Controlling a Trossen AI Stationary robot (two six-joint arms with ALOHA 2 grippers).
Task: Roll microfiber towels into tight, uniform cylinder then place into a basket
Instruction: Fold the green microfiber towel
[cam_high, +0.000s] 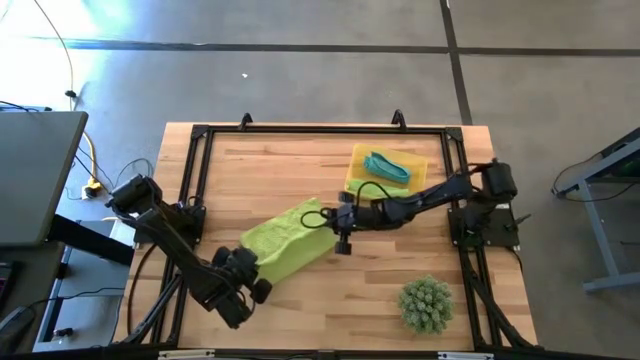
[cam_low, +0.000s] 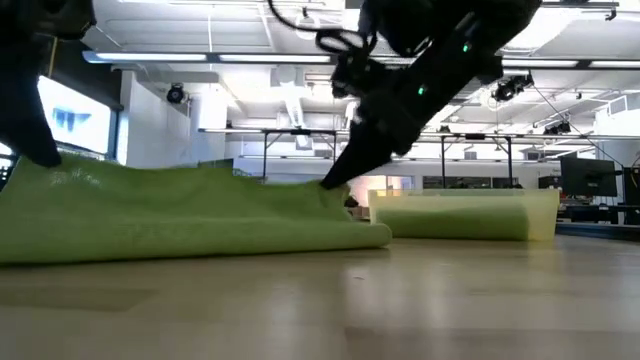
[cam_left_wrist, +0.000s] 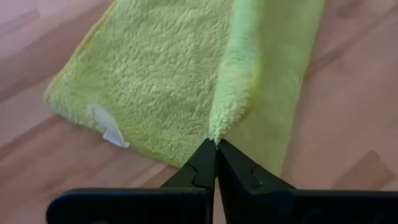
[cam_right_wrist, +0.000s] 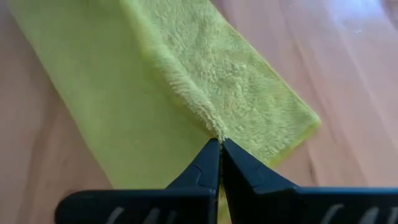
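A lime-green microfiber towel (cam_high: 288, 238) lies folded in a long strip slanting across the middle of the table, with a white label (cam_left_wrist: 107, 124) near one end. My left gripper (cam_high: 250, 262) is shut on its near-left end, and my right gripper (cam_high: 330, 218) is shut on its far-right end. Between the two, a ridge of cloth (cam_low: 190, 180) stands up from the strip. A teal towel (cam_high: 387, 167) lies in the yellow basket (cam_high: 355, 172) at the far right. My left gripper pinches the raised fold of the towel at its near-left end (cam_left_wrist: 217, 129) between its two fingertips, coming slanting down from the near left. The fold rises to the fingers, while the rest of the strip lies on the table. My right gripper pinches the same raised fold at the far-right end (cam_right_wrist: 210, 126) between its two fingertips, slanting down from the right. The cloth there is lifted into a ridge, and the layers on either side rest on the wood.
A spiky green ball-shaped plant (cam_high: 425, 303) stands near the front right. A black frame (cam_high: 300, 128) runs around the tabletop. Bare wood (cam_high: 260, 170) shows at the far left and along the front edge.
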